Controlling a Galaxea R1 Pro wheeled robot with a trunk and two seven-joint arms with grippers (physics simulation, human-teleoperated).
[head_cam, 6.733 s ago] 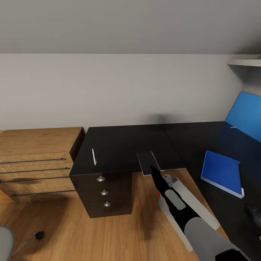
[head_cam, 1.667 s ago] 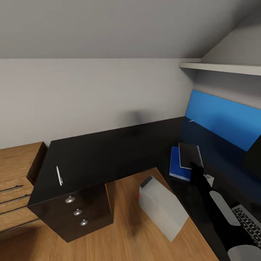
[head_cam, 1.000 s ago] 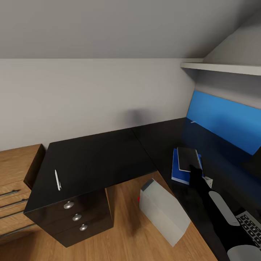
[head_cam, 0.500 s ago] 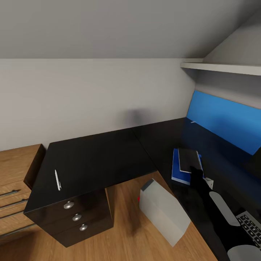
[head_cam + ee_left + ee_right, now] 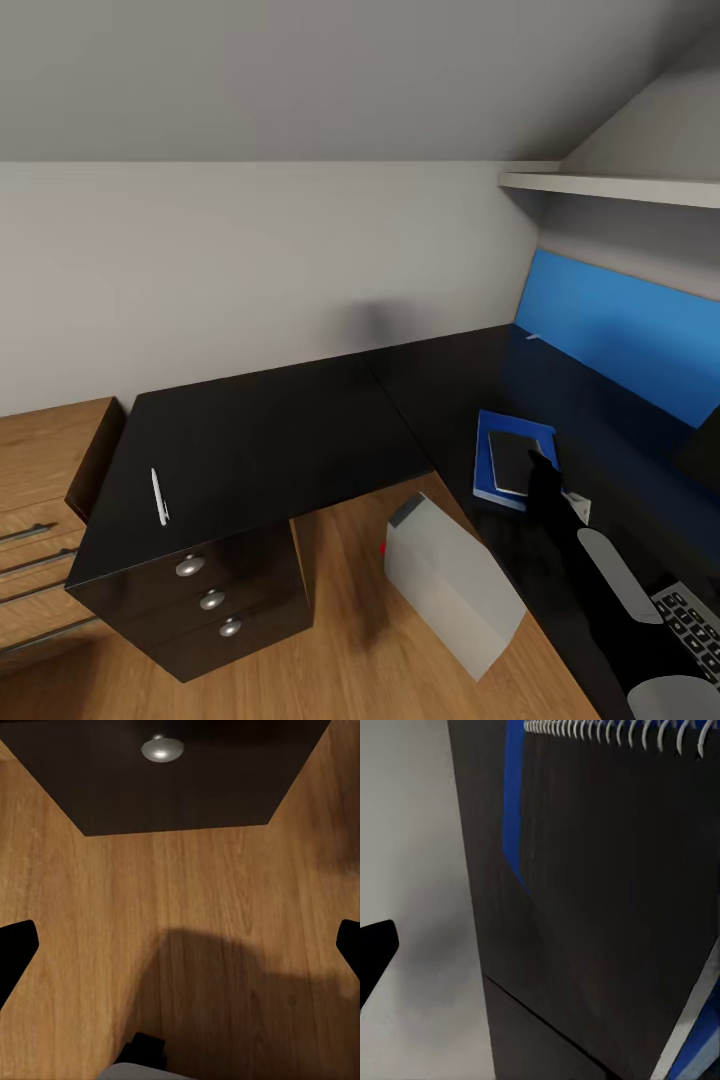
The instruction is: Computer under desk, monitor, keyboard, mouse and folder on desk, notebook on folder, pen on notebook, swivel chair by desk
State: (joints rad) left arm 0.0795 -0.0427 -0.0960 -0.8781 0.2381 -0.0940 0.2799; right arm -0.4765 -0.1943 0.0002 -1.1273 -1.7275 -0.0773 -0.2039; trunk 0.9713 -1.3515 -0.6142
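The dark notebook [image 5: 513, 461] lies flat on the blue folder [image 5: 488, 478] on the black desk [image 5: 270, 430]. My right gripper [image 5: 537, 466] hovers at the notebook's near edge, open. The right wrist view has the notebook's spiral edge [image 5: 607, 735] close up and one fingertip [image 5: 375, 952] well off to the side. The white pen [image 5: 159, 495] rests on the desk's left wing above the drawers. The silver computer [image 5: 450, 580] sits tilted on the floor in the desk's corner. A keyboard [image 5: 695, 625] corner shows at lower right. My left gripper [image 5: 180, 945] is open over the wood floor. Mouse and swivel chair are out of view.
A light wooden chest of drawers [image 5: 40, 450] stands left of the desk. A blue back panel [image 5: 620, 340] and a white shelf [image 5: 610, 185] line the right wall under the sloped ceiling. A drawer knob [image 5: 162, 749] shows in the left wrist view.
The notebook, held tilted above the folder half a second ago, now lies flat on it. My right gripper has let it go. The camera has stayed still for the last second.
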